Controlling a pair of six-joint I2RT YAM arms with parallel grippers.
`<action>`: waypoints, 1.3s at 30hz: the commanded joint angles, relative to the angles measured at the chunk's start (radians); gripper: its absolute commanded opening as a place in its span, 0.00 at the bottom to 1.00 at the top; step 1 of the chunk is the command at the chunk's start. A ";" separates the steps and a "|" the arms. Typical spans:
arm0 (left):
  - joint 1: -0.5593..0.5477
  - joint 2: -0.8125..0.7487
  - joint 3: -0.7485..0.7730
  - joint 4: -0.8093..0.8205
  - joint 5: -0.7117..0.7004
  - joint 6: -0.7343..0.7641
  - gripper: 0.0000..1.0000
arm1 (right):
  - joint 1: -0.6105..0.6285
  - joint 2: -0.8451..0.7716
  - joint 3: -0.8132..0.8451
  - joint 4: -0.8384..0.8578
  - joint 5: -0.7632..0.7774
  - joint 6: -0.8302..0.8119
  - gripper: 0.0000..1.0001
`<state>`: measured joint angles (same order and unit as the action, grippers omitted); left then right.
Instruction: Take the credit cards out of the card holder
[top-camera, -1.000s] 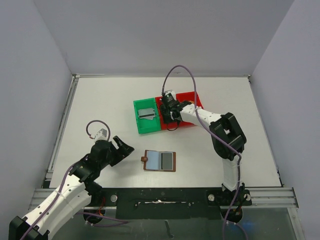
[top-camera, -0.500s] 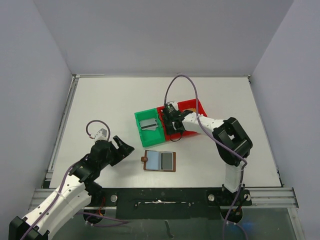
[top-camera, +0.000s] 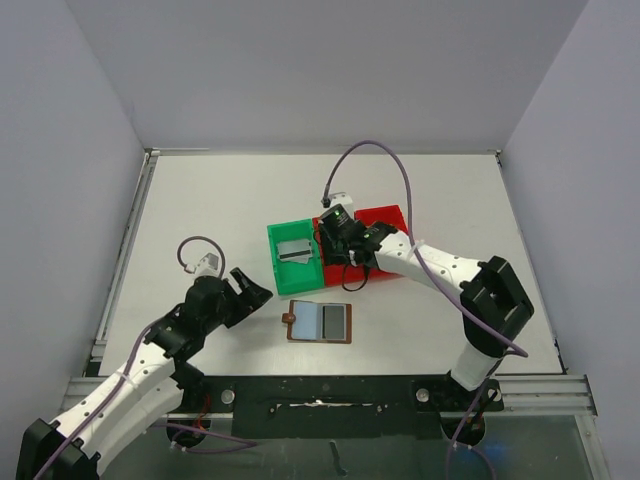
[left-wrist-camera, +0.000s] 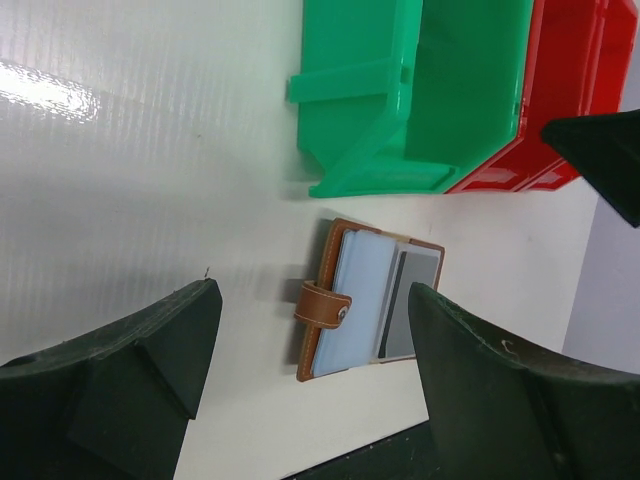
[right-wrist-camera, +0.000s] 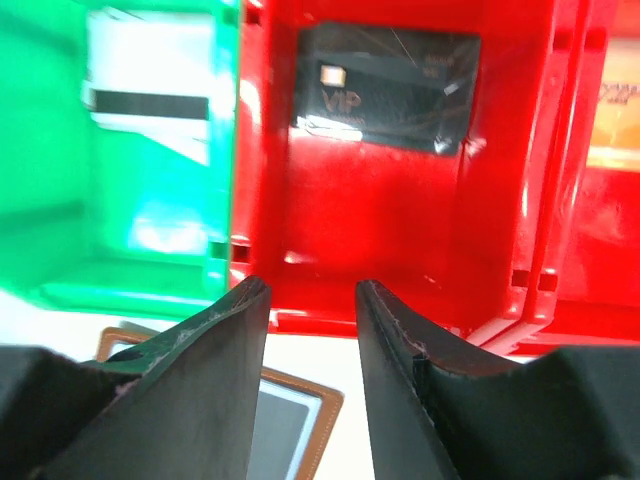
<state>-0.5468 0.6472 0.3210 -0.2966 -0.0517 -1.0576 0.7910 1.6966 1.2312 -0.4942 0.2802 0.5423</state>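
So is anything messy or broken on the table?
Nothing looks broken or spilled. The card holder lies open and flat on the table. A white card sits in the green bin and a black card in the red bin. The bins stand a little crooked to the table's edge, that's all.

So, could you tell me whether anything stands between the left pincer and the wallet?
Nothing visible does. The left pincer is open and faces the wallet, which lies unfolded on the table, with only bare table between them. The green bin sits farther back, off that line.
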 joint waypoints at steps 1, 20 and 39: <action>0.005 0.062 0.078 0.072 -0.053 0.052 0.76 | 0.040 -0.049 0.094 0.061 -0.041 -0.031 0.39; 0.039 0.357 0.217 0.156 -0.095 0.093 0.75 | 0.074 0.282 0.308 0.111 -0.114 -0.022 0.22; 0.059 0.465 0.165 0.280 -0.064 0.106 0.71 | 0.074 0.463 0.404 0.066 -0.084 -0.022 0.18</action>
<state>-0.4942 1.0958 0.4923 -0.0956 -0.1226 -0.9817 0.8654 2.1509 1.6085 -0.4221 0.1596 0.5175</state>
